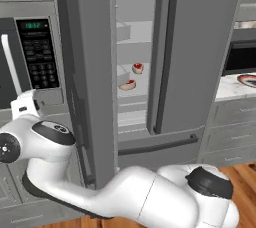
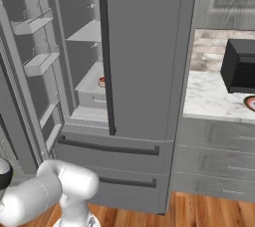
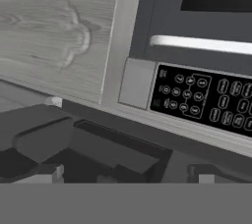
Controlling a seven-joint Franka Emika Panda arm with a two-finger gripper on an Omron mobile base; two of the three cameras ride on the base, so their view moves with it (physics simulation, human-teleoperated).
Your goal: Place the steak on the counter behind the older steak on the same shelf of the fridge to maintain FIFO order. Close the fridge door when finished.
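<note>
The fridge (image 1: 195, 47) has a smooth, matt grey metal-like skin with darker bar handles (image 1: 165, 52). The surface (image 2: 214, 96) is white marble with grey veins, faintly glossy. The floor (image 2: 199, 211) is warm polished wood planks. The cabinet panel (image 3: 54, 26) shows pale grey wood grain. The robot arm (image 1: 145, 197) is glossy white plastic.

The tall grey fridge (image 1: 200, 47) stands with its left door (image 1: 87, 72) swung open. On one pale grey shelf (image 1: 137, 91) lie two small red steaks with tan rims: one steak (image 1: 138, 68) behind, the older steak (image 1: 128, 85) nearer the front. The white marble counter (image 2: 214, 99) lies to the fridge's right.
</note>
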